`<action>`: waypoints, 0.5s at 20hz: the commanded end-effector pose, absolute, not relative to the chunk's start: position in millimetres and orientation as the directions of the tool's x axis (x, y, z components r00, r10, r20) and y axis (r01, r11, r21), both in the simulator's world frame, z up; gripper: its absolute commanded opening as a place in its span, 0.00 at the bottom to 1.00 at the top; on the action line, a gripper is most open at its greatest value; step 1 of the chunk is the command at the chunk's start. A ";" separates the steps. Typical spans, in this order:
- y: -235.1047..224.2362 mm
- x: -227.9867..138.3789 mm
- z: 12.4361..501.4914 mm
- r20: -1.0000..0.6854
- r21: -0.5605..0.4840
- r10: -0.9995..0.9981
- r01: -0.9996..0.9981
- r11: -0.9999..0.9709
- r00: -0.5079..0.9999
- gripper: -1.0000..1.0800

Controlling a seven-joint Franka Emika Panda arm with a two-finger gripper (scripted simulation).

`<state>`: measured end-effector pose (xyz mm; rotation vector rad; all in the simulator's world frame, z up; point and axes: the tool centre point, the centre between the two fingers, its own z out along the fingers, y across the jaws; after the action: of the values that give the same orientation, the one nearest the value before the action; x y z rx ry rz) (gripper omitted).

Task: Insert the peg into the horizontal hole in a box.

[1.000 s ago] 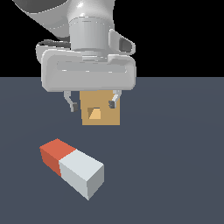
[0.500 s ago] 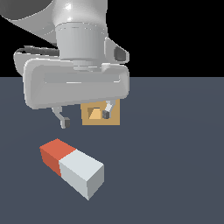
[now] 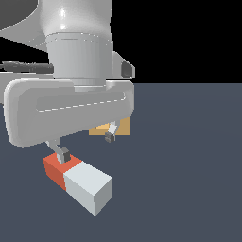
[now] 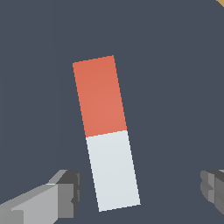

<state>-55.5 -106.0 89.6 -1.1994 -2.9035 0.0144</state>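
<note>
The peg (image 3: 78,179) lies flat on the dark floor, its red-orange half toward the exterior view's left and its pale grey-white half nearer the camera. In the wrist view the peg (image 4: 106,131) lies lengthwise between my fingers. My gripper (image 3: 86,145) is open, empty, and hovers just above the peg; one fingertip (image 3: 63,155) stands over the red half, the other (image 3: 110,137) is farther back. In the wrist view the gripper (image 4: 140,190) straddles the white half without touching it. The tan-orange box (image 3: 118,127) is mostly hidden behind my hand; its hole is partly hidden.
The dark grey floor (image 3: 189,165) stretches all around. A corner of the box (image 4: 220,2) shows at the wrist view's edge. My bulky grey hand body (image 3: 66,111) blocks much of the exterior view.
My gripper has moved from over the box toward the camera and down, and now stands over the peg. The peg and box have not moved.
</note>
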 end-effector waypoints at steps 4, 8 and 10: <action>-121.3 -54.1 80.4 -0.002 -0.004 0.638 0.638 0.770 -0.770 0.96; -129.0 -52.6 75.7 -0.001 -0.002 0.602 0.602 0.798 -0.798 0.96; -131.8 -51.8 74.0 -0.001 -0.001 0.589 0.589 0.808 -0.808 0.96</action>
<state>-52.6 -129.7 75.4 -0.9963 -2.9795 0.0029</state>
